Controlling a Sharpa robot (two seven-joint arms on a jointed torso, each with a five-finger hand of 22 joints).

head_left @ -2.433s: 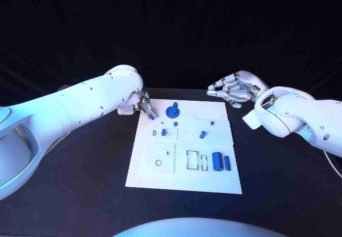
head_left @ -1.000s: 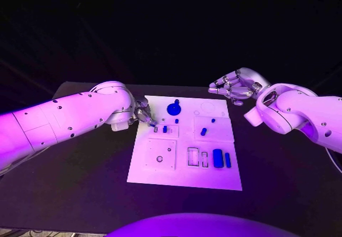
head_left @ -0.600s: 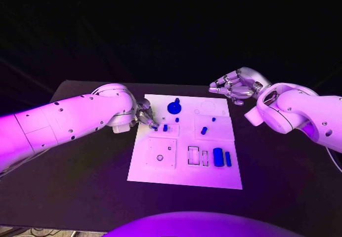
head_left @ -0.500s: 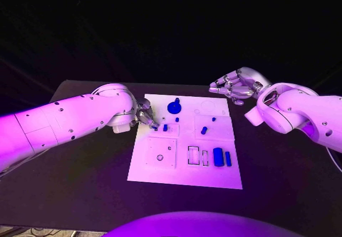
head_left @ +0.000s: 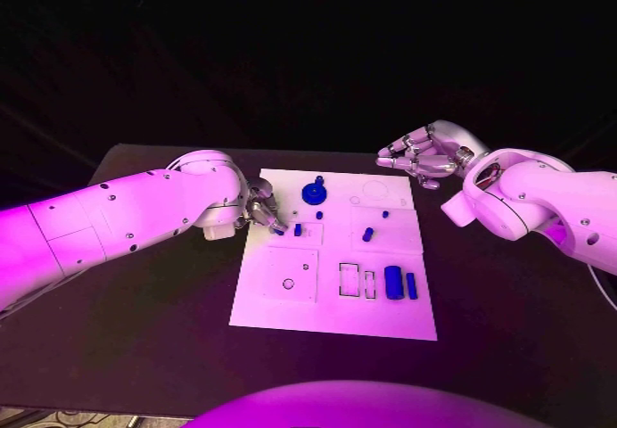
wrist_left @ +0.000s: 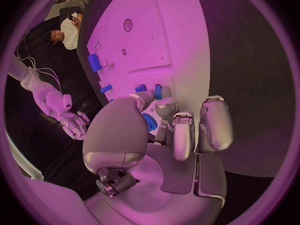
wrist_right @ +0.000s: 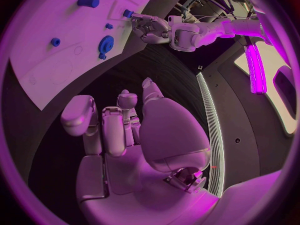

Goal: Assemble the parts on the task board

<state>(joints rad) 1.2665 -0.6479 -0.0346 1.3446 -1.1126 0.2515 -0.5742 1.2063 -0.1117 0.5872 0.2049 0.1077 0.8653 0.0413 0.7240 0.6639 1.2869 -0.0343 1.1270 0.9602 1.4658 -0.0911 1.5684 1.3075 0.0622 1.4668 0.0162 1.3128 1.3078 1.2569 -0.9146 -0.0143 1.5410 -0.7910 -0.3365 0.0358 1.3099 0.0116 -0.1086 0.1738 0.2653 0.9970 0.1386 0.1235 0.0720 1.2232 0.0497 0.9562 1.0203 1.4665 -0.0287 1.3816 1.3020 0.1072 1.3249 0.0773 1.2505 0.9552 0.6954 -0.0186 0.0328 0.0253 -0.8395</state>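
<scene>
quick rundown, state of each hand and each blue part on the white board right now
left hand: fingertips down at the white task board's left edge, pinching a small blue part
right hand: fingers curled, holding nothing, off the board's far right corner
round blue gear-like part: sitting on the board's far end
wide blue block: lying flat near the right edge
narrow blue bar: lying beside the block
</scene>
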